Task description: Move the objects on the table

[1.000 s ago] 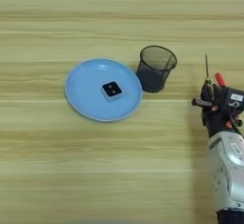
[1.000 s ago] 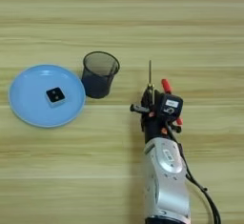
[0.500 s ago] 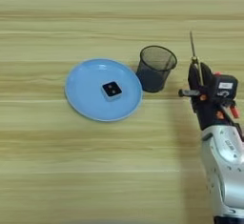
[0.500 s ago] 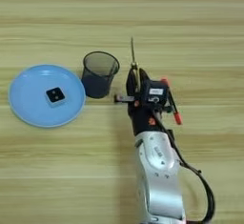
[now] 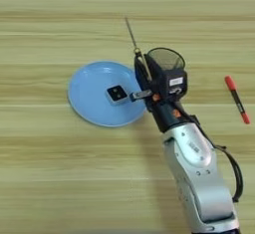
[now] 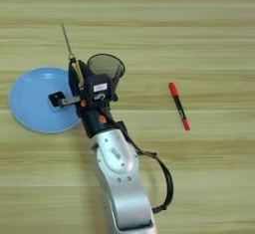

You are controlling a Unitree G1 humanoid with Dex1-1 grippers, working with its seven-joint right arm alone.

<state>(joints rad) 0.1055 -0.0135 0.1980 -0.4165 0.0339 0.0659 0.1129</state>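
My gripper pinches the screwdriver above the blue plate's right rim — it could clip the mesh cup.

We see pale yellow-tan table w/ horizontal grain; light blue plate; black block w/ white mark; dark mesh cup; red pen w/ black band; silver forearm; black gripper.
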